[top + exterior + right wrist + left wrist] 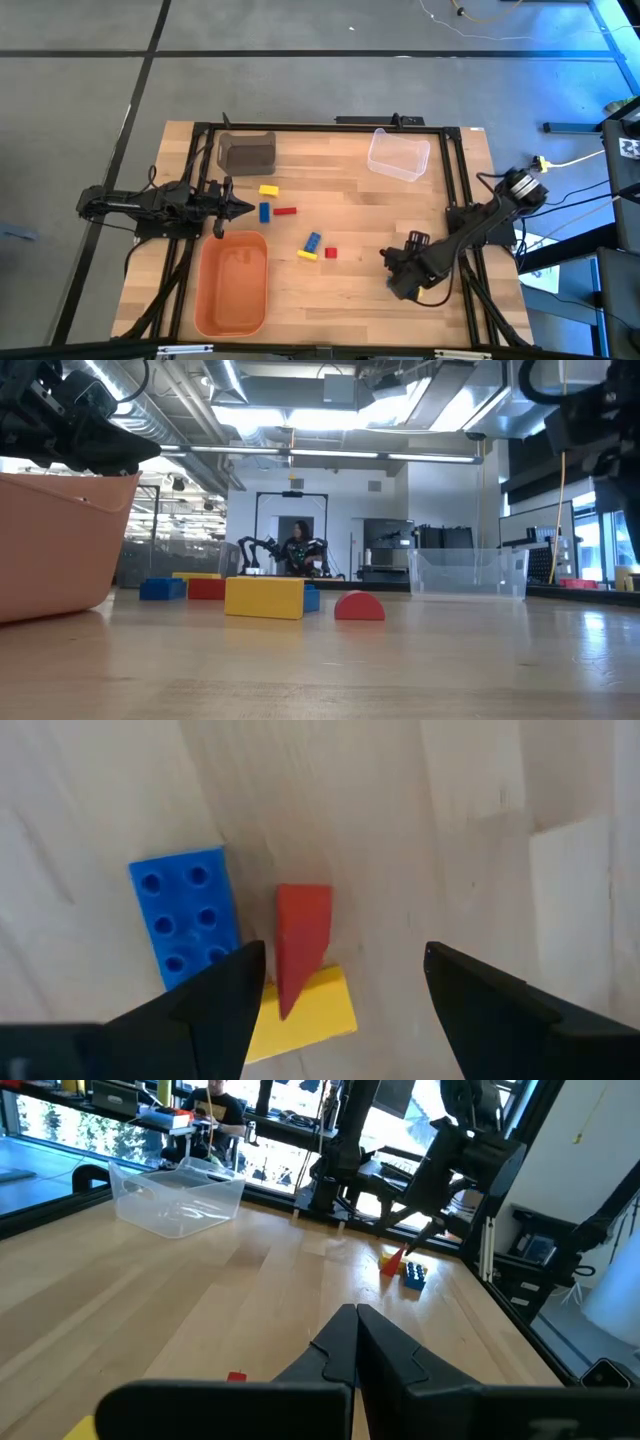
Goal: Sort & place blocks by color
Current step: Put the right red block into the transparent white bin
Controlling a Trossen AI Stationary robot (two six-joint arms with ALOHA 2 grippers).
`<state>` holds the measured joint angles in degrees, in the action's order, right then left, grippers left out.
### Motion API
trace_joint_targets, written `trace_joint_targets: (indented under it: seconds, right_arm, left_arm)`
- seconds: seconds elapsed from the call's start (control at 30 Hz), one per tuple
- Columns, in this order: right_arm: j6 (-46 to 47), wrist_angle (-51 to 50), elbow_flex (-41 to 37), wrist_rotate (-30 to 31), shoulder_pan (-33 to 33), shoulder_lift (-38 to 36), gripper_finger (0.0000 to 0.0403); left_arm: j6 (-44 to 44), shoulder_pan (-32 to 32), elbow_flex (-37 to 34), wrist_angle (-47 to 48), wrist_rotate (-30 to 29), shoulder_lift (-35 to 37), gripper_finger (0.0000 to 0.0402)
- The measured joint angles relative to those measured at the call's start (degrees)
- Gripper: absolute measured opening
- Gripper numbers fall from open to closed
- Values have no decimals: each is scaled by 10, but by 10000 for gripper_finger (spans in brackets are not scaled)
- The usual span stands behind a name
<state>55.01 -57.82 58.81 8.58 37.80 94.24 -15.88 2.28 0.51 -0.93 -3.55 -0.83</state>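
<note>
High view, sorting barely begun: all visible blocks lay loose on the surface point(400, 215); the orange bin point(233, 283), grey bin point(246, 152) and clear bin point(398, 154) looked empty. Right pincer point(345, 990), released, hovered above a red block point(302, 940); left pincer point(243, 208), clenched and empty, waited near a blue block point(264, 211).

Both arms are matte black, built of jointed tubular links. The left hand point(232, 208) tapers into two wedge-shaped black fingers. The right hand point(388, 257) has broad, flat, dark fingers; a yellow-tipped cable trails behind that arm's base.
</note>
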Motion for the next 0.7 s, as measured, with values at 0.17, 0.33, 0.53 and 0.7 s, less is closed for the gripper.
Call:
trace_joint_targets:
  seconds: [0.17,0.33,0.53,0.7]
  right_arm:
    - [5,13,0,-1,0,23,274]
    - [5,13,0,-1,0,50,274]
    - [5,19,0,0,0,68,273]
    - [3,30,-1,-1,0,77,241]
  left_arm:
    - [0,0,0,0,0,0,0]
    - [0,0,0,0,0,0,0]
    - [0,0,0,0,0,0,0]
    - [0,0,0,0,0,0,0]
